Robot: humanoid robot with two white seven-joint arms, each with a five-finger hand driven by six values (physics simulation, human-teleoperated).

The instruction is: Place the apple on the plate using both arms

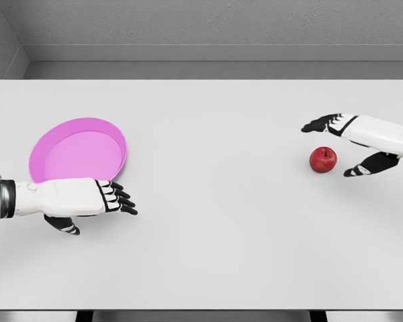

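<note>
Single head cam, no second view to overlap. It looks forward and down from the near side of the flat white table [221, 255], far enough back to take in the whole tabletop up to the grey back wall [208, 23].

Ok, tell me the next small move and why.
Probably move the right hand leftward and close its fingers on the apple. The hand is open, its fingers just behind the apple and its thumb just right of it, not touching it. The pink plate sits far left, beside the left hand.
</note>
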